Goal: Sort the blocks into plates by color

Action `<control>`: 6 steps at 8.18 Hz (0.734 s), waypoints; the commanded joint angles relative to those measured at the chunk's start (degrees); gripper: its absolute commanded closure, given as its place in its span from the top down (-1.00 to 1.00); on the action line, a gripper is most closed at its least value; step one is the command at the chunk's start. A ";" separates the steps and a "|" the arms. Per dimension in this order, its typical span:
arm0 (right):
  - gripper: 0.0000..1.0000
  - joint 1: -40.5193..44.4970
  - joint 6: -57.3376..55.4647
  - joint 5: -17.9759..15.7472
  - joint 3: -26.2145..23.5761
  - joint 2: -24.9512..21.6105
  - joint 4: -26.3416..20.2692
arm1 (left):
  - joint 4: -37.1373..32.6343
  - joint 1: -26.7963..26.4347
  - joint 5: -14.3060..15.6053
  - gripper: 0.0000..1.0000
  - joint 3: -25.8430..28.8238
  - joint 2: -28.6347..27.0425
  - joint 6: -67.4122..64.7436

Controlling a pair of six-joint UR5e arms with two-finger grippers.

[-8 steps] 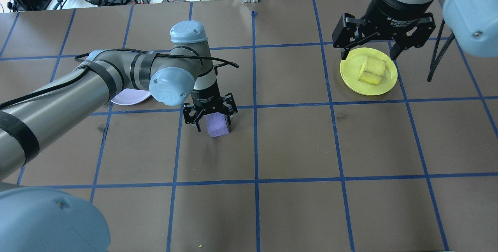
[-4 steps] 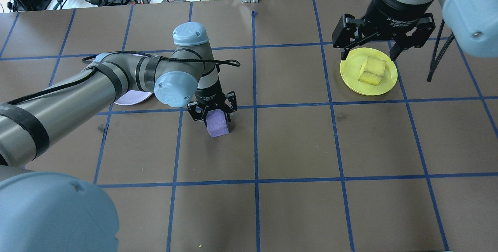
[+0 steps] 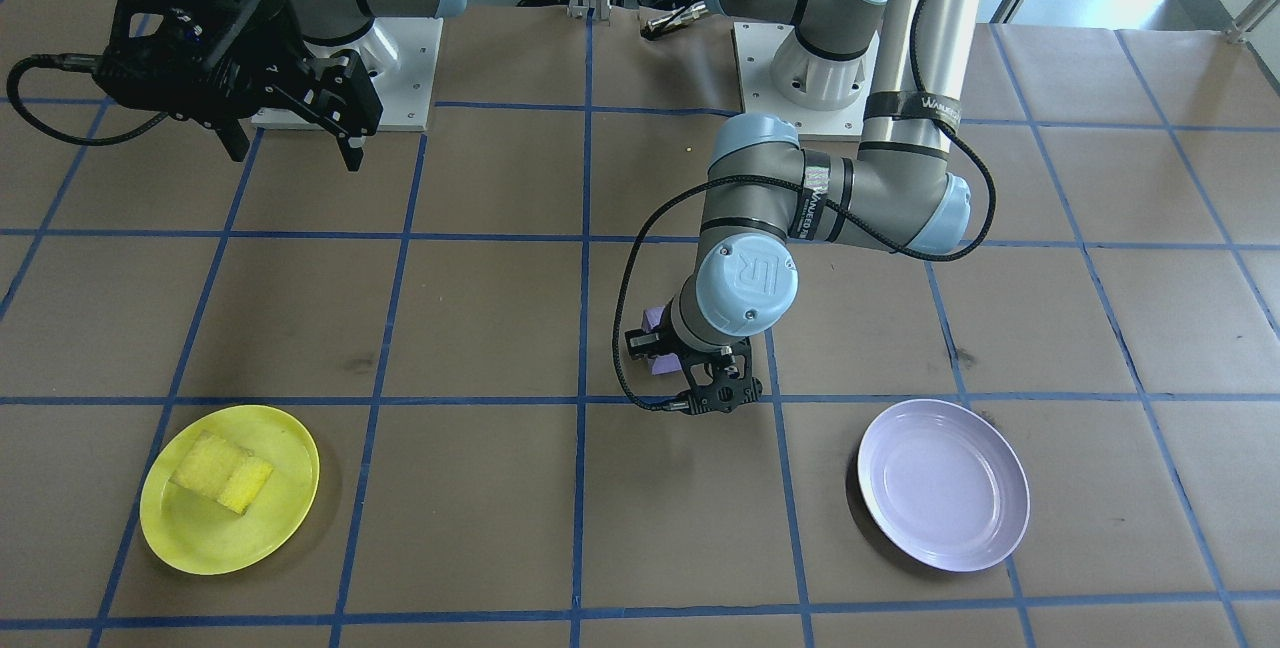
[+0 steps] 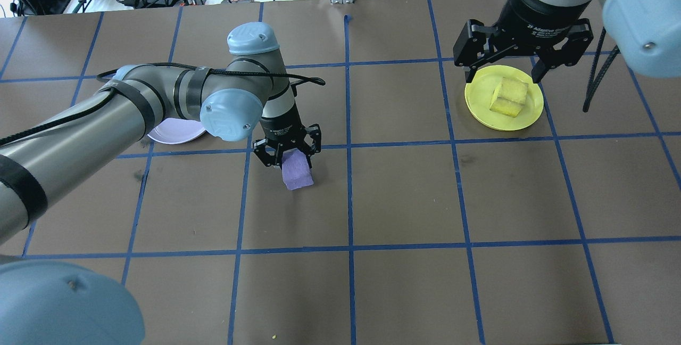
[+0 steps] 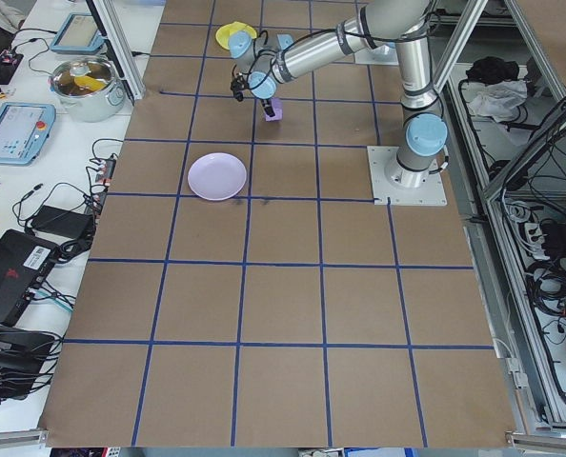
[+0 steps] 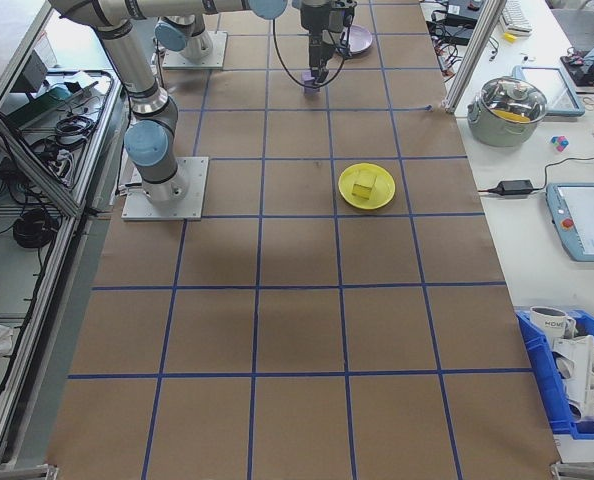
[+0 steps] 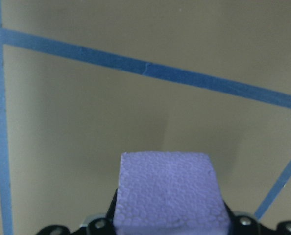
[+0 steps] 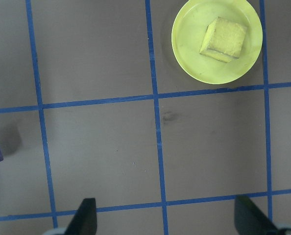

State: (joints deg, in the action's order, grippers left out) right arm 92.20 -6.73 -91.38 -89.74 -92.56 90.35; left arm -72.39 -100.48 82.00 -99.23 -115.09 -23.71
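The left gripper (image 4: 288,159) is closed on the purple block (image 4: 297,173), which sits between its fingers and sticks out below them, over the brown table (image 4: 404,196), beside the lavender plate (image 3: 944,484). The right gripper (image 4: 503,71) is wide open above bare table, away from the yellow plate (image 4: 481,106), where the yellow block (image 4: 509,97) lies

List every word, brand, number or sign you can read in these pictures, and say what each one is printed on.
"2F Adaptive": right hand, on its black body; the rest is cut off.
"UR" logo: blue joint cap of the left arm.
White lettering on the black strap: too blurred to read.
Small print on the left hand: too small.
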 commanded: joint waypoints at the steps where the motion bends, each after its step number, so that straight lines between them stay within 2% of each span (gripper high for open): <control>1: 1.00 0.00 0.05 0.41 0.00 0.10 -0.08 | -13.42 3.34 1.66 -1.00 6.37 4.60 1.90; 2: 1.00 0.00 0.14 0.50 0.00 0.19 -0.08 | -19.22 7.10 3.15 -1.00 12.07 4.70 10.09; 3: 1.00 0.00 0.14 0.50 0.00 0.19 -0.08 | -22.68 10.80 6.38 -1.00 17.00 4.70 16.61; 4: 1.00 0.00 0.40 0.41 0.00 0.19 -0.08 | -22.54 13.36 11.29 -1.00 19.40 4.53 22.68; 5: 1.00 -0.09 3.19 0.59 0.00 0.19 0.26 | -20.27 15.73 12.38 -1.00 20.56 4.18 28.83; 6: 1.00 -0.09 6.09 0.59 0.00 0.19 0.35 | -14.85 17.84 12.39 -1.00 19.96 3.91 33.77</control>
State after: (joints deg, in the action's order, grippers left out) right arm 92.17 -5.01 -90.87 -89.74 -92.38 90.42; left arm -93.04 -87.00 92.32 -80.57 -110.74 -0.19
